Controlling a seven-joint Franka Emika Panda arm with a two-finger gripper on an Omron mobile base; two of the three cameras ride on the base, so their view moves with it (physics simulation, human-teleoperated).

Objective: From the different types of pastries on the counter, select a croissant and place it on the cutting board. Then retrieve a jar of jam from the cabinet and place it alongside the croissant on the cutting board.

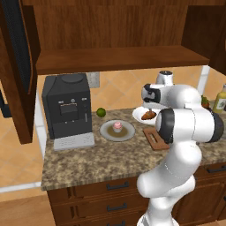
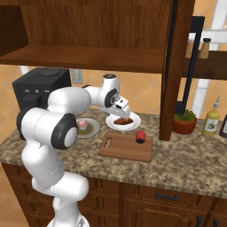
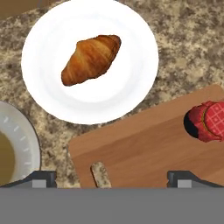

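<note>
Tool (image 2: 120, 116): released, jaws wide, nothing grasped, poised above white plate (image 3: 131, 87). Croissant (image 3: 91, 58): centred on white plate, toward back edge of surface (image 2: 186, 170). Cutting board (image 3: 144, 148): just beside plate, nearer front edge of surface. Jar of jam (image 3: 205, 121): red-lidded, upright near far right corner of board. Cupcake (image 1: 117, 126): pink-frosted, on grey plate (image 1: 126, 134), left of white plate.

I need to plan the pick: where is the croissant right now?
The croissant lies on the white plate on the counter, just beyond the cutting board and right of the cupcake's grey plate.
</note>
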